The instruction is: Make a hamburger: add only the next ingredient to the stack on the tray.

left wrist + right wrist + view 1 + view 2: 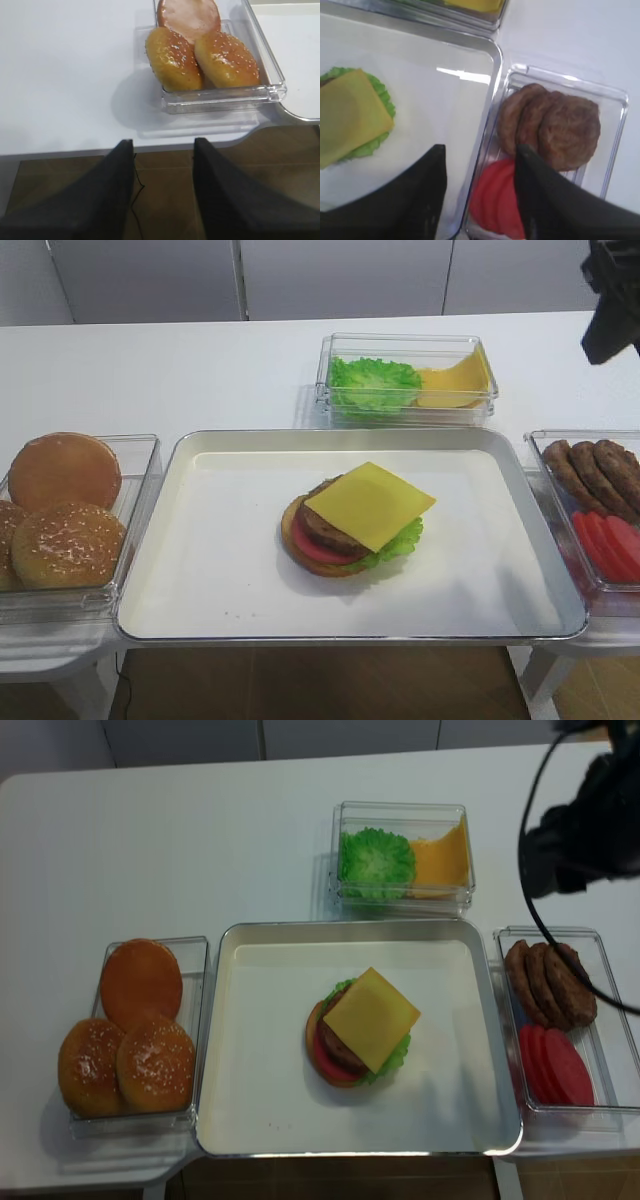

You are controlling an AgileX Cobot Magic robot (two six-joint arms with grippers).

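Note:
A square yellow cheese slice point(370, 503) point(371, 1011) point(347, 115) lies flat and slightly skewed on top of the stack point(315, 540) of bun, lettuce, tomato and patty, in the middle of the cream-white tray point(220, 540) point(260, 1060). My right gripper point(480, 150) hovers over the tray's right rim and the neighbouring bin, jaws apart with nothing between them. Its arm point(610, 300) point(580, 830) shows dark at the upper right. My left gripper point(162, 145) hangs open and empty past the table's front edge, near the bun bin.
A clear bin at the back holds lettuce point(375, 380) and more cheese point(455, 380). The right bin holds brown patties point(595, 470) point(560, 125) and tomato slices point(610, 545) point(497, 200). The left bin holds sesame buns point(65, 500) point(200, 55).

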